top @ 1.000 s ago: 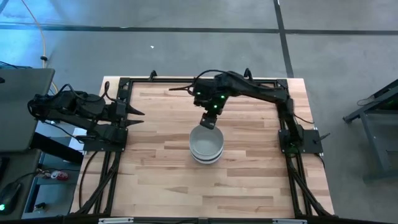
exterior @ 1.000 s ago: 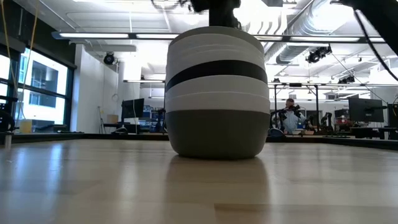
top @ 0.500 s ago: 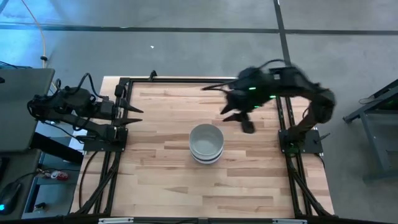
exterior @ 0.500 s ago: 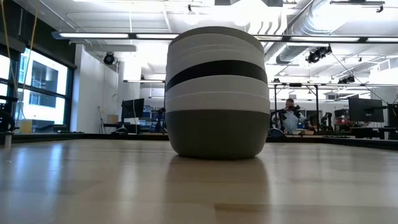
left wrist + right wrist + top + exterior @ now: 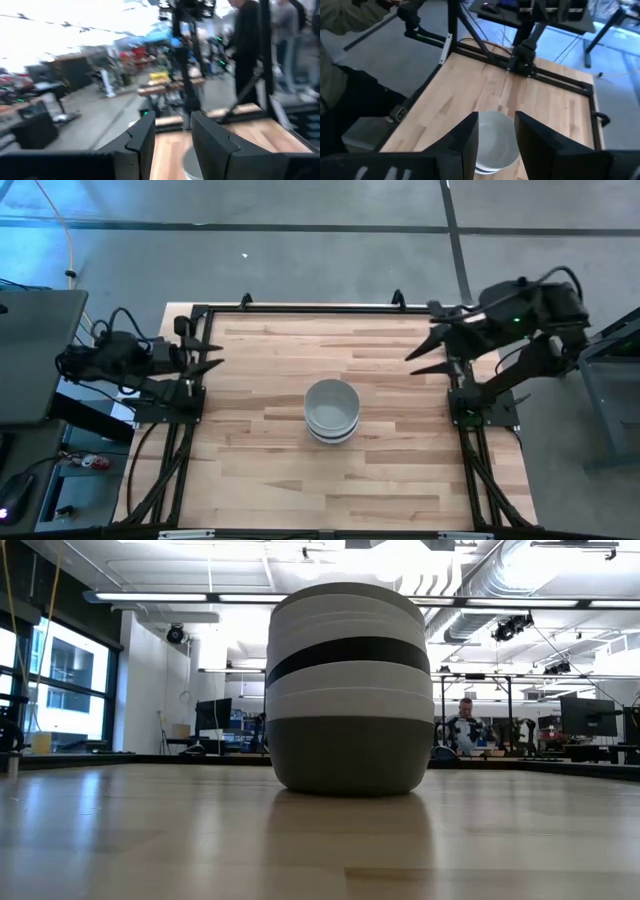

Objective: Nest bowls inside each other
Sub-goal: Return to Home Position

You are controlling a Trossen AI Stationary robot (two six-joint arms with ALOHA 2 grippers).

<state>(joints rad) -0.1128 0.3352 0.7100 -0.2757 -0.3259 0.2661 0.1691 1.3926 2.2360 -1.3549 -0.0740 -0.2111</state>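
Bowls (image 5: 331, 410) sit nested on the wooden table (image 5: 260, 442) before a lit workshop (image 5: 150, 690); left gripper (image 5: 216, 353) and right gripper (image 5: 420, 346) gape empty, the right newly retreated.

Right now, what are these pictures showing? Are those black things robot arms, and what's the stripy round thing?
Yes, two robot arms at a wooden table. One picture looks down from above, one looks across the tabletop, and two come from cameras on the arms' wrists. The stripy thing is a stack of bowls, one inside another: white, grey and one black, in the middle of the table. The left gripper and the right gripper are both open at the sides, holding nothing.
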